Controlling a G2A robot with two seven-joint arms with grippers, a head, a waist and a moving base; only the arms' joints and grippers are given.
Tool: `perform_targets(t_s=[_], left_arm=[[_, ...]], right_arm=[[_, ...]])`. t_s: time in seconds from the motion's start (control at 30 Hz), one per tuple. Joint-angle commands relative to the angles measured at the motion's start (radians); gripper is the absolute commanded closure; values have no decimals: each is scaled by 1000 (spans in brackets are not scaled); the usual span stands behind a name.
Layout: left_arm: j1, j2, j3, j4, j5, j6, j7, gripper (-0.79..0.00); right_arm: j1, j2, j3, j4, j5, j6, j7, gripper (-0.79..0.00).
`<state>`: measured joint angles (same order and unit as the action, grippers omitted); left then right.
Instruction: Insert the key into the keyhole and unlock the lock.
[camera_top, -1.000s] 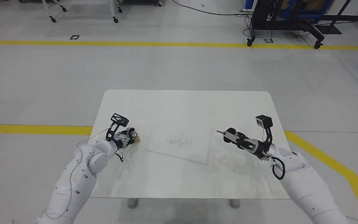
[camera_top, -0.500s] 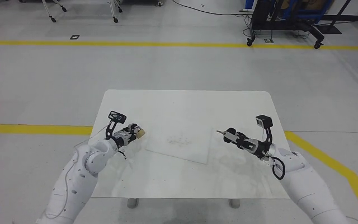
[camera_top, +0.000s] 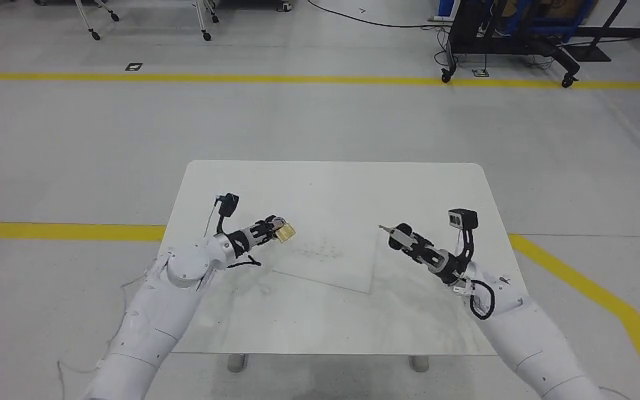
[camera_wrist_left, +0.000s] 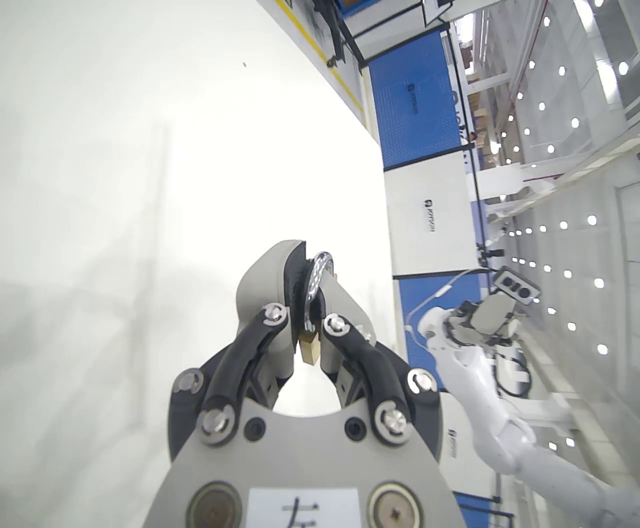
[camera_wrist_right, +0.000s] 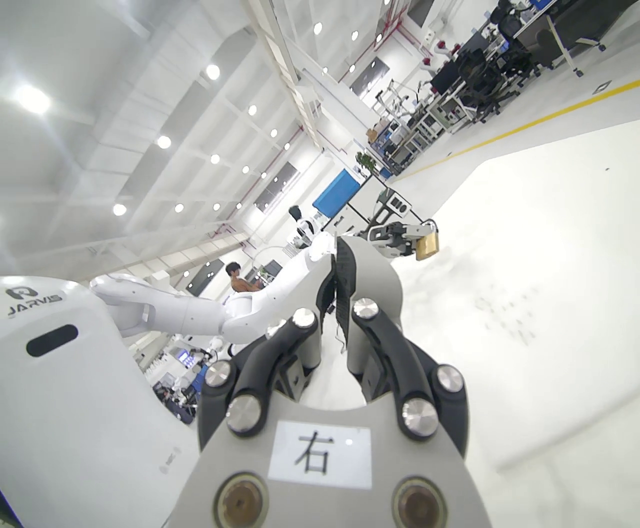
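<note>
Dial: read on the top view, with 12 o'clock pointing away from the robot and 6 o'clock towards it.
Table: a white table (camera_top: 430, 190) with a thin pale sheet (camera_top: 335, 272) lying askew on its middle.
Left gripper: the left gripper (camera_top: 272, 231) is above the table at about 10 o'clock of the sheet's middle. It points towards 3 o'clock.
Left pincer: it is pinched tight on the lock (camera_top: 285, 232). In the left wrist view its fingers (camera_wrist_left: 267, 285) close over the silver shackle (camera_wrist_left: 316, 275), and a bit of the brass body shows in the gap between them.
Lock: a small brass padlock, held off the table at the left fingertips. In the right wrist view its brass body (camera_wrist_right: 428, 246) juts out beyond those fingertips.
Right gripper: the right gripper (camera_top: 398, 236) is above the table at 3 o'clock of the lock and well apart from it. It points towards 10 o'clock.
Right pincer: it is pressed together on the key (camera_top: 385, 230), whose thin tip pokes out of the fingertips. In the right wrist view the black pads (camera_wrist_right: 344, 272) meet without a gap.
Key and lock: they are apart, with the sheet below and between them. The key is not in the lock.
Keyhole: which way it faces cannot be told.
Floor: a yellow line (camera_top: 300, 77) runs across at 12 o'clock, beyond the table.
</note>
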<state>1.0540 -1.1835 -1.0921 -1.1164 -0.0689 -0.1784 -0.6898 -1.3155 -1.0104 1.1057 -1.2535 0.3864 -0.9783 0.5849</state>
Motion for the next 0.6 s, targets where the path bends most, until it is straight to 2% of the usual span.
perform_targets(t_s=[0.0, 0.33, 0.4, 0.47, 0.57], left_arm=[[-32, -13, 27, 34, -59, 7, -23, 0], [-26, -13, 23, 42, -79, 18, -19, 0], [-16, -20, -4, 60, -214, 84, -9, 0], [-11, -33, -26, 89, -408, 165, -34, 0], [-34, -54, -26, 143, -606, 303, -81, 0]], right_arm=[[25, -10, -25, 20, -2, 19, -10, 0], [25, -10, -25, 20, -2, 19, -10, 0], [25, -10, -25, 20, -2, 19, -10, 0], [23, -19, -35, -3, 19, 65, -62, 0], [32, -39, -70, -28, 60, 98, -136, 0]])
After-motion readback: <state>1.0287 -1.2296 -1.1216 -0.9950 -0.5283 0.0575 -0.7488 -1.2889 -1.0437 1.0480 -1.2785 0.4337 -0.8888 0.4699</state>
